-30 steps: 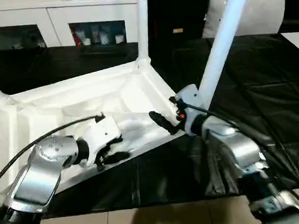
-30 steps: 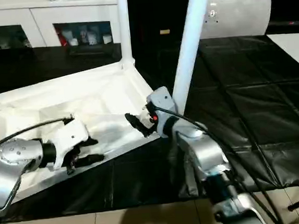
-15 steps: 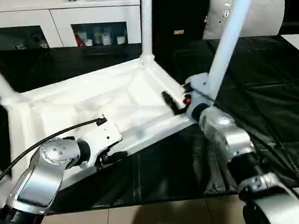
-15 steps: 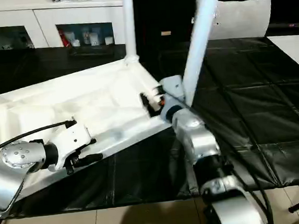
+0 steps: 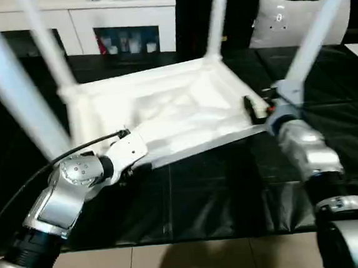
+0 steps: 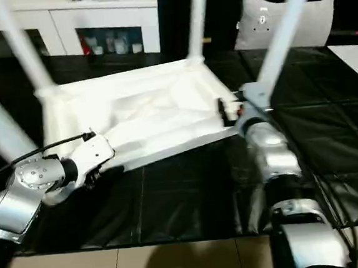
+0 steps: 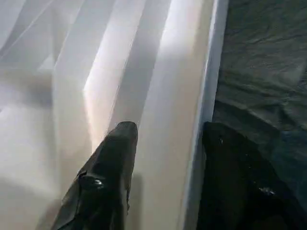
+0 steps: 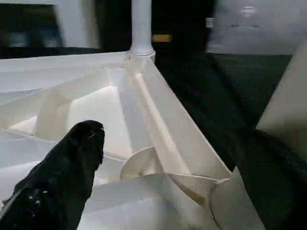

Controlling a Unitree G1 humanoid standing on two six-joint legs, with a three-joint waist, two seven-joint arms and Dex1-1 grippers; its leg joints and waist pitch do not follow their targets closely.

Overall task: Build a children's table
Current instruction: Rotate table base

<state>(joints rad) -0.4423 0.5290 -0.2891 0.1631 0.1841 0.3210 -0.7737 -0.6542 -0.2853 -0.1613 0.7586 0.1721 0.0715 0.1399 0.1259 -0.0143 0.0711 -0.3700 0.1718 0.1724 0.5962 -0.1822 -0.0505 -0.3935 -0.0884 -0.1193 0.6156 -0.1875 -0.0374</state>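
tabletop [image 5: 164, 113] lies upside down on the black-covered counter [image 5: 209, 188], ribbed underside up, all 4 legs socketed and pointing up. vs a sec ago the whole thing sits further to the robot's right and higher in view, and 1 more leg shows at the left, the near leg [image 5: 12, 92]; the head view shifted too, so part of that is camera. both arms still on it, looks like they're swinging/lifting it, prob toward flipping it upright, the one step left.

left gripper [image 7: 165, 139] jaws straddle the near rim, one finger inside on the ribs, one outside over the black cover, gripping the edge. right gripper [image 8: 158, 158] jaws spread wide around the corner by the right leg [image 5: 314, 28], not clamped.

room: white cabinet [image 5: 119, 26] w/ glass doors behind, pale cushion [image 5: 294, 17] at back right, tan floor [image 5: 178, 266] below the counter edge.
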